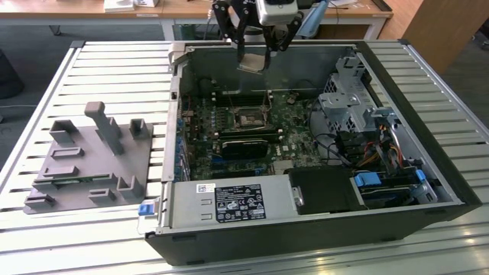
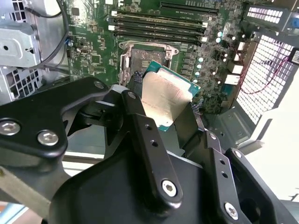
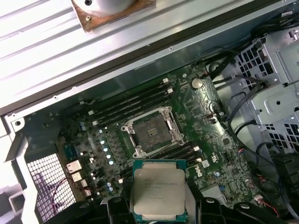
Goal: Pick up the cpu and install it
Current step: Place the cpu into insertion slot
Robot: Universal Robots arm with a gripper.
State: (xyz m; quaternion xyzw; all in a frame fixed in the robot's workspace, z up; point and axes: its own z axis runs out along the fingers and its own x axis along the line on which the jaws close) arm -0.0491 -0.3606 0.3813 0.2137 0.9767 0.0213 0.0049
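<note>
nothing stands between the gripper [image 1: 253, 60] holding the cpu [image 3: 156, 191] and the bare socket [image 3: 152, 132], but memory slots [image 3: 135, 105] flank it on two sides, and the drive cage [image 1: 347, 109] and cables [image 1: 338, 146] crowd the case [image 1: 306, 66] on the exterior view's right.

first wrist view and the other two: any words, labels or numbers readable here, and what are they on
No text can be quoted; all of it is too small or blurred.
cpu, held in the gripper: lines of print on its metal top, unreadable.
black label on the grey metal box: white print and symbols, blurred.
white sticker on the same box: too small.
motherboard: fine white markings, unreadable.
</note>
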